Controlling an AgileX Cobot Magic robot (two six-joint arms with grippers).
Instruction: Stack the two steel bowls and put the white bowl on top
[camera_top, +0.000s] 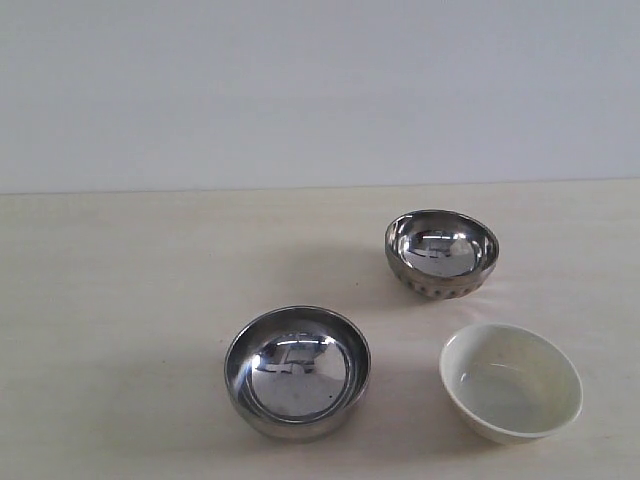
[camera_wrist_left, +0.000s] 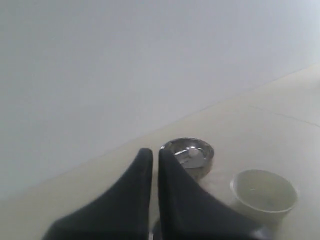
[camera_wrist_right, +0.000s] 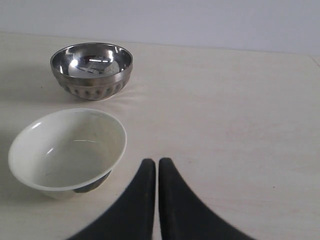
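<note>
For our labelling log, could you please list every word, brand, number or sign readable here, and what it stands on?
None: no word, label, brand, number or sign is visible in any view. The plain steel bowl, the dimpled steel bowl, the white bowl and the table carry no markings; the shapes inside the steel bowls are only reflections.

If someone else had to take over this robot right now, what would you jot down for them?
Left hand: shut, holding nothing.
Right hand: shut, holding nothing, clear of the white bowl.
Things: three bowls stand upright and apart on the table. In the exterior view the plain steel bowl is front left, the dimpled steel bowl farther back on the right, the white bowl front right.
Done: nothing stacked.
Left: put one steel bowl into the other, then the white bowl on top.
</note>
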